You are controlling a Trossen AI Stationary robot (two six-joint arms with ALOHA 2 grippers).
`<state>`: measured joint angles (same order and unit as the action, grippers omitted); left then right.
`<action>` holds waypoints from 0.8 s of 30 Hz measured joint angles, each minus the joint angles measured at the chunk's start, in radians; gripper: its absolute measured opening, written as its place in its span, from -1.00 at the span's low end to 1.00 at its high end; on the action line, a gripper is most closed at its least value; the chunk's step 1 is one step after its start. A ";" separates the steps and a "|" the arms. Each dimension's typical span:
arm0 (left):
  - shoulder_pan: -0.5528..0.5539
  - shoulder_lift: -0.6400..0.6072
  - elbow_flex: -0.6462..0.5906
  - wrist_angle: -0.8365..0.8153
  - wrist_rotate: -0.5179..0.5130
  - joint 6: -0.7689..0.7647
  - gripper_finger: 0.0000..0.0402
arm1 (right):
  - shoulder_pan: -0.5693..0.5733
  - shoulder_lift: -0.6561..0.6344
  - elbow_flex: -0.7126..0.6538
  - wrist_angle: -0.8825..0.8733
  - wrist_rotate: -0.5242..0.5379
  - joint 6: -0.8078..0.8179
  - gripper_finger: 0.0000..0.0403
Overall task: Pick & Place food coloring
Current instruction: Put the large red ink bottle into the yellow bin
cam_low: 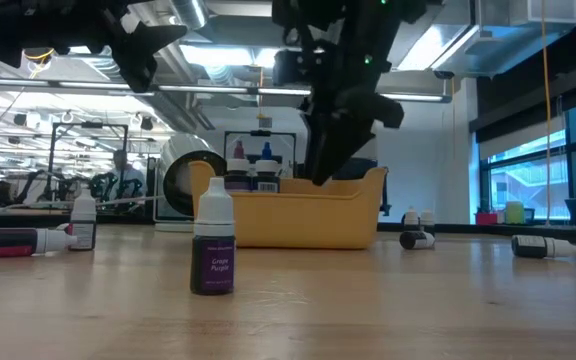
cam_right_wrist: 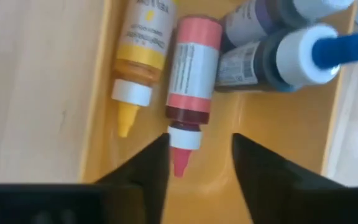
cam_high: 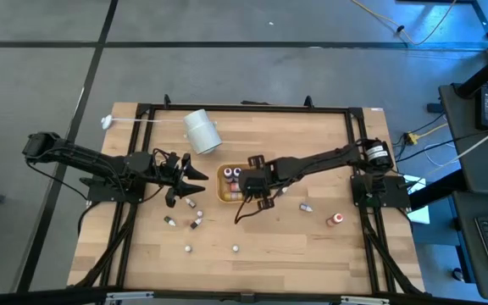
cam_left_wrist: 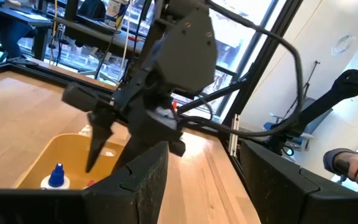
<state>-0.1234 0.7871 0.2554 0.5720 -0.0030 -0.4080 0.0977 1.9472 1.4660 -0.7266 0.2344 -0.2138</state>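
Observation:
The orange tray (cam_high: 224, 195) sits mid-table and holds several food coloring bottles. In the right wrist view a yellow bottle (cam_right_wrist: 140, 46) and a red bottle (cam_right_wrist: 193, 62) lie on the tray floor (cam_right_wrist: 272, 124) beside dark bottles (cam_right_wrist: 272, 53). My right gripper (cam_right_wrist: 201, 155) is open and points down into the tray, with the red bottle's tip between its fingers, apart from them. My left gripper (cam_high: 195, 180) is open and empty just left of the tray, raised above the table. Other bottles lie or stand loose on the table (cam_high: 169, 222) near the front.
A large white cylinder (cam_high: 202, 131) lies on its side behind the tray. Loose bottles are scattered in front: a purple one stands upright (cam_low: 213, 245), one lies at the left (cam_low: 28, 242), and two lie right of the tray (cam_high: 306, 207), (cam_high: 335, 219). A black frame borders the table.

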 joint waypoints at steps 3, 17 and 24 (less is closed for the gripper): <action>0.000 0.000 0.000 0.000 0.000 0.001 -0.02 | -0.012 0.000 -0.025 0.024 0.000 -0.005 0.11; 0.000 0.000 0.000 0.000 0.000 0.002 -0.02 | -0.077 0.002 -0.131 0.142 -0.133 -0.007 0.09; 0.000 0.000 0.000 -0.003 0.000 0.002 -0.02 | -0.080 0.031 -0.131 0.164 -0.181 -0.025 -0.01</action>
<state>-0.1233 0.7872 0.2554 0.5686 -0.0029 -0.4057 0.0174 1.9786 1.3346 -0.5624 0.0539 -0.2393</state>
